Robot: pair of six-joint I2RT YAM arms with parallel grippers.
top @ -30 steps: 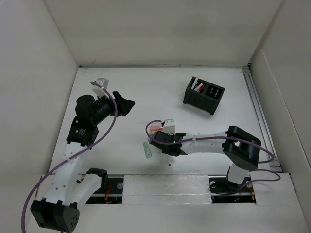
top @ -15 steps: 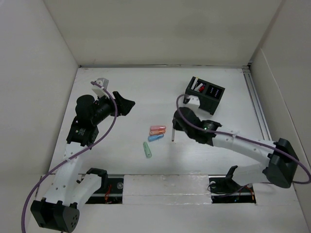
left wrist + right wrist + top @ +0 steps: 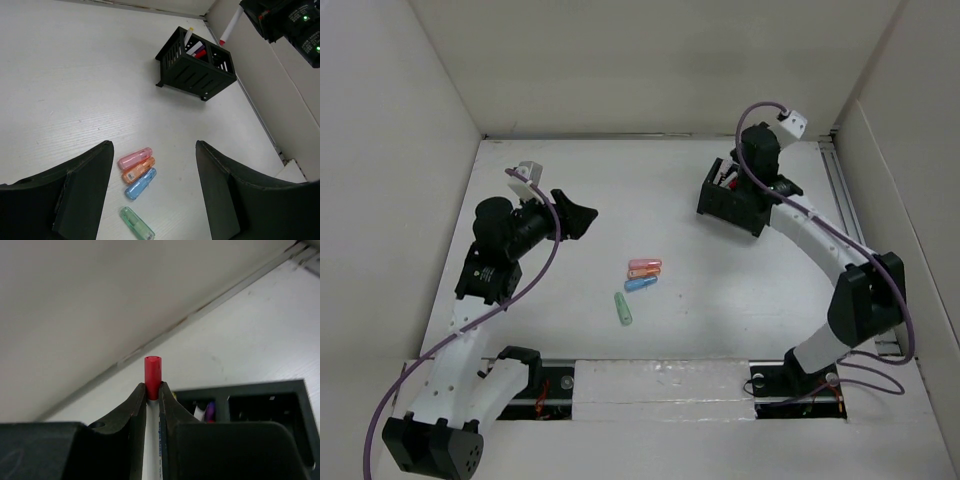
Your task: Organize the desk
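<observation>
The white desk [image 3: 620, 190] holds a black two-compartment organizer [image 3: 740, 200] at the back right, with pens in it. My right gripper [image 3: 745, 175] hangs just above the organizer, shut on a white marker with a red cap [image 3: 153, 371]. The organizer [image 3: 260, 397] lies right below it in the right wrist view. Pink [image 3: 644, 264], orange [image 3: 644, 272], blue [image 3: 640, 283] and green [image 3: 623, 308] capsule-shaped items lie mid-desk. My left gripper [image 3: 575, 215] is open and empty, raised at the left. Its view shows the capsules [image 3: 135, 158] and the organizer [image 3: 195, 65].
White walls border the desk on the left, back and right. A metal rail [image 3: 850, 220] runs along the right edge. The arm bases stand at the near edge. The right arm [image 3: 820, 240] arches over the right side of the desk.
My right arm has swung from the capsules at mid-desk to the back right, carrying the marker up over the organizer. The left arm has not moved.
</observation>
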